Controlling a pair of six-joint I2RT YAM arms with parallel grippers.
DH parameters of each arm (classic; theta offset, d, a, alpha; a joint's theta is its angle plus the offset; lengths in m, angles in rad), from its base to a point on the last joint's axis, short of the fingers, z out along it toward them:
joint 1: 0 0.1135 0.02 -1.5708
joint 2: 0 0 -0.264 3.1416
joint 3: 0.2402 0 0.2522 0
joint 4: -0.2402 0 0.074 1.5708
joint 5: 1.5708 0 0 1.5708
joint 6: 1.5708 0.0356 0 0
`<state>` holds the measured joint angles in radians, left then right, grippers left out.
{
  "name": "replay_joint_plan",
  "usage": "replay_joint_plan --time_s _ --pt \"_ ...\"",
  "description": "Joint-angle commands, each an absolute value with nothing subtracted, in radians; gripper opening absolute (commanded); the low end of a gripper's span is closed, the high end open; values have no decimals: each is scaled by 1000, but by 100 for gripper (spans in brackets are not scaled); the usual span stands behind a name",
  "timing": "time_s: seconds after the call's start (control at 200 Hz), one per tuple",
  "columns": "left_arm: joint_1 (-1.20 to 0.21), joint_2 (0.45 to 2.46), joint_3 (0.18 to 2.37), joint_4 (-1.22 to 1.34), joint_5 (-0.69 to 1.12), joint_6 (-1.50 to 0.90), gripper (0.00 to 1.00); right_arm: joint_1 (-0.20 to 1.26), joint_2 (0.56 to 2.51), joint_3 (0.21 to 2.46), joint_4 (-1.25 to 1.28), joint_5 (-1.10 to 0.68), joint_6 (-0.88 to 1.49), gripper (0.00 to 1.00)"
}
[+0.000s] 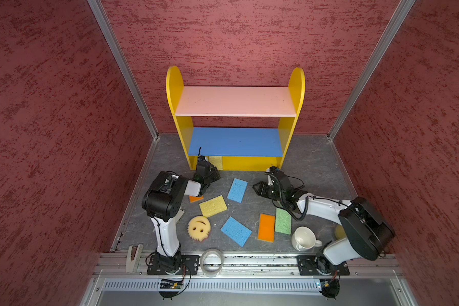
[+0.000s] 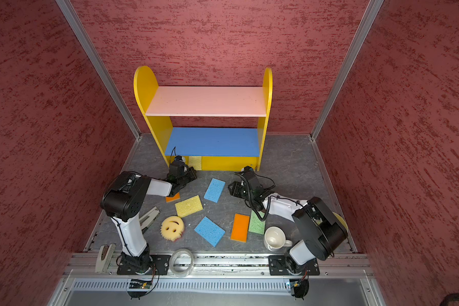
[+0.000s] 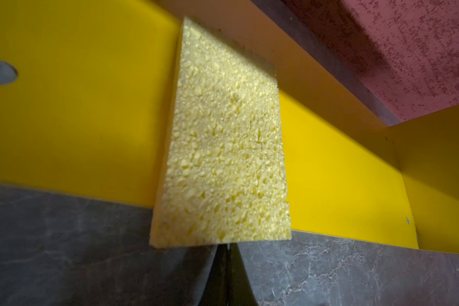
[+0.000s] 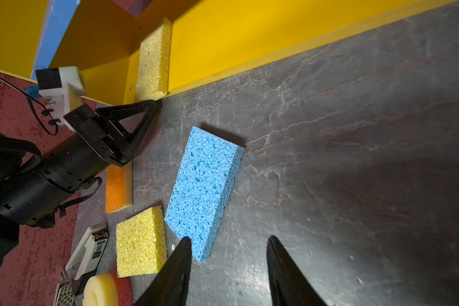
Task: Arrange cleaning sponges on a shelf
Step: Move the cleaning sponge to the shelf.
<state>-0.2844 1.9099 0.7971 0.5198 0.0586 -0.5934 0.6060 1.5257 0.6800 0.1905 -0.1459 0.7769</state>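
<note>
The left gripper [image 4: 154, 103], fingers closed tip to tip, met the front edge of a yellow sponge [image 3: 223, 148]. This sponge lay flat on the yellow base board [image 3: 329, 164] of the shelf [image 1: 182, 127], close to its left side panel. Its front edge overhung the board, so the closed tips probably served as a pusher to seat it deeper.

The right gripper [image 4: 229, 238] hovered over the floor [image 4: 329, 132] in front of the shelf, fingers parted and empty. It was just beside a blue sponge [image 4: 204, 190] and apparently lined up for the next pick.

The pink board [image 1: 235, 102] and blue board [image 1: 235, 141] carried no sponges. The remaining sponges, including the smiley-face sponge [image 1: 199, 227], lay scattered in front of the shelf.
</note>
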Motion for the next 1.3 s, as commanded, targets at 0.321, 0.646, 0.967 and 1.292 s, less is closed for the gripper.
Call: replay_joint_plan --time_s 0.321,0.646,0.967,1.292 --pt "-254 1918 747 697 58 -603 0 611 1575 726 198 -158 785 48" --pt "-246 1927 755 722 98 -639 0 611 1598 730 216 -175 803 48" --pt "-280 1943 771 740 95 -658 0 611 1584 731 207 -172 802 48" --pt "-273 1952 786 717 99 -650 0 611 1563 719 196 -163 796 48"
